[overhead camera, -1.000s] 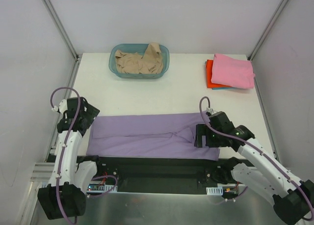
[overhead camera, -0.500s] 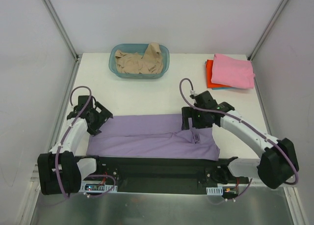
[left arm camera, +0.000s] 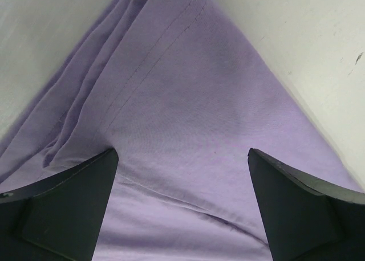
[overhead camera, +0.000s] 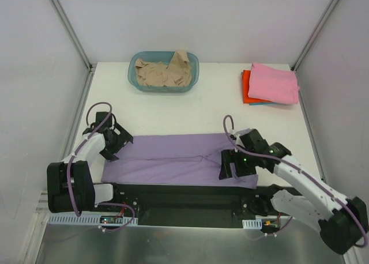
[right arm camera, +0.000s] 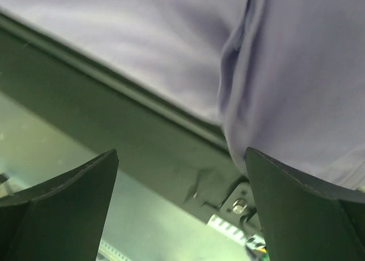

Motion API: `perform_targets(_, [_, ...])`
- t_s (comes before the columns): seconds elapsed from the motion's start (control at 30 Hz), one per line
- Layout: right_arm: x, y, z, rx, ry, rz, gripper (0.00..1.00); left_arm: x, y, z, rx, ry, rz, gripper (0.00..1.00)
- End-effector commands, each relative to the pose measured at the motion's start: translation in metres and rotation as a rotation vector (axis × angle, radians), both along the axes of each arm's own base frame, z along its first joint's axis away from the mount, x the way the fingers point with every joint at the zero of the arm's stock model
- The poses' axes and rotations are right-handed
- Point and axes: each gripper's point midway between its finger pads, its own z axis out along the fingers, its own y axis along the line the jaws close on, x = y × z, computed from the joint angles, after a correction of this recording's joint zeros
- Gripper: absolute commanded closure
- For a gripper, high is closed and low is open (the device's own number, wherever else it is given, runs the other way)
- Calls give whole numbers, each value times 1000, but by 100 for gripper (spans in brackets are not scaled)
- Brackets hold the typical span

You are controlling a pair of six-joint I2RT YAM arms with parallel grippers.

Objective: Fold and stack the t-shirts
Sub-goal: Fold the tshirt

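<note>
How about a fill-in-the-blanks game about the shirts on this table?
The spread-out t-shirt between the two arms is ____.
The beige t-shirt lies crumpled in the teal ____.
The pink t-shirt lies folded on top of an ____ one.
Missing words: purple, basket, orange.

Flat tee (overhead camera: 173, 159) front ctr; basket (overhead camera: 164, 89) behind; 3 folded tees (overhead camera: 275, 82) back R.
</note>
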Motion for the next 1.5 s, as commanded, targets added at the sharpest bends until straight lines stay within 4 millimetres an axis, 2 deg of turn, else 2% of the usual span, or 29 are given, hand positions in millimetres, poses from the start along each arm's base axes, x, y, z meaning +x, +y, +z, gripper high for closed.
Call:
perform_targets(0.0, [-48,-7,24,107,69,3,3,4,14,-2,76,7,-1,1])
perform_targets(0.03, [-51,-10,31,124,31,2,3,4,15,-2,79,8,-1,1])
perform_targets(0.13, [-34,-12,52,139,-103,-14,3,5,14,-1,77,4,-7,1])
perform_targets(0.17, [-25,-10,62,141,-146,-21,3,6,14,-1,75,4,-11,1])
perform_targets(0.27, [6,-11,64,56,-209,-43,3,7,12,1,63,-3,-19,1])
perform_targets(0.3, [24,-14,70,7,-258,-73,3,7,11,1,62,-3,-17,1])
perform_targets(0.37, [49,-8,72,-24,-303,-96,3,7,10,1,53,-7,-17,1])
perform_targets(0.4, [65,-3,65,-70,-279,-104,3,7,9,1,52,-8,-20,1])
perform_targets(0.47, [80,4,56,-96,-240,-113,3,7,9,2,50,-11,-17,1])
perform_targets(0.5, [82,10,40,-123,-174,-103,3,7,9,3,49,-14,-19,1])
perform_targets(0.57, [91,23,29,-105,-144,-82,3,6,9,3,53,-20,-17,1])
perform_targets(0.6, [94,32,17,-98,-110,-66,3,7,10,4,55,-22,-15,1])
perform_targets(0.7, [100,36,3,-124,-98,-36,3,6,10,3,53,-20,-18,1])
perform_targets(0.8, [89,46,-7,-114,-66,49,3,7,9,4,53,-21,-19,1])
perform_targets(0.9, [62,65,-6,-63,-62,182,3,8,10,4,57,-22,-19,1])
perform_targets(1.03, [5,95,0,47,6,366,3,8,11,5,62,-25,-19,1])
perform_targets(1.13, [-17,98,3,50,17,397,3,9,12,8,68,-35,-25,1])
perform_targets(1.23, [-10,85,12,-1,-53,341,3,11,11,11,60,-47,-28,1])
perform_targets(1.33, [6,68,24,-74,-136,237,3,16,6,18,37,-74,-42,1])
perform_targets(1.47, [19,51,27,-105,-182,77,3,20,-17,35,-77,-143,-102,1])
